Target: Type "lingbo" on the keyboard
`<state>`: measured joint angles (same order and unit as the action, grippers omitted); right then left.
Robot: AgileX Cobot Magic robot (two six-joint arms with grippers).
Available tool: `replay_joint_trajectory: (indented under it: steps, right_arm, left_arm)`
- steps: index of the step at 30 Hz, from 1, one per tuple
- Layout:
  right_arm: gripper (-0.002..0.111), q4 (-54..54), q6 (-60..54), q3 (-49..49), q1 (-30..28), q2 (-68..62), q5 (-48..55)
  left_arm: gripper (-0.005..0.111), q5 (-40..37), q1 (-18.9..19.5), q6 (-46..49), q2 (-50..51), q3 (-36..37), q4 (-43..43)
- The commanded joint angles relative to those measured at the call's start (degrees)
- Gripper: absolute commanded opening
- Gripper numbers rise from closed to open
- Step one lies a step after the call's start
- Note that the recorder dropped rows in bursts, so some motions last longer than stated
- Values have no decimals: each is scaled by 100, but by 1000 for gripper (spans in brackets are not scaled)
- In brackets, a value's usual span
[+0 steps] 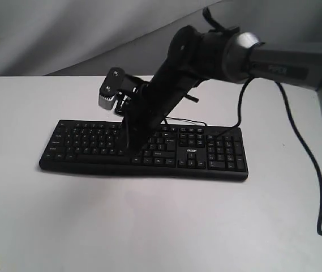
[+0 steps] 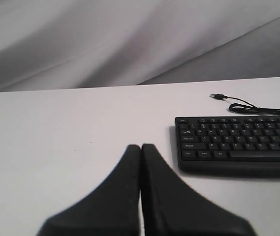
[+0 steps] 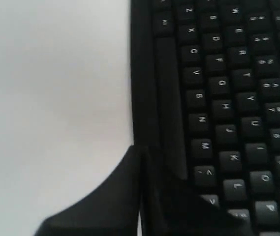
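The long black keyboard with white legends and an acer logo lies across the white table. My right gripper is shut, its tip down over the keys near the keyboard's middle. In the right wrist view the shut right gripper sits at the front edge of the keyboard, beside the space bar and near the M and comma keys. My left gripper is shut with nothing in it, over bare table to the left of the keyboard; it does not show in the exterior view.
The keyboard's thin black cable ends in a loose USB plug behind the keyboard. The right arm's own thick black cable hangs down over the table at the right. Grey cloth backs the table.
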<state>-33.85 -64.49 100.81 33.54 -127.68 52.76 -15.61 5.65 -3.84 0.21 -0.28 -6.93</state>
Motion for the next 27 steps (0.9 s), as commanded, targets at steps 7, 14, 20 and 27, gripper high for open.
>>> replay_joint_trajectory:
  steps: [7, 14, 20, 27]
  right_arm:
    - [0, 19, -13, -8, 96, -206, -1100]
    - [0, 309, 321, -8, -86, -448, -1361]
    - [0, 585, 621, -8, -193, -458, -1405]
    - [0, 493, 610, -8, -193, -470, -1459]
  left_arm:
    - [1, 39, 6, -12, -21, 28, 21]
    - [1, 39, 6, -12, -21, 28, 21]
    - [1, 39, 6, -12, -21, 28, 21]
    - [1, 39, 6, -12, -21, 28, 21]
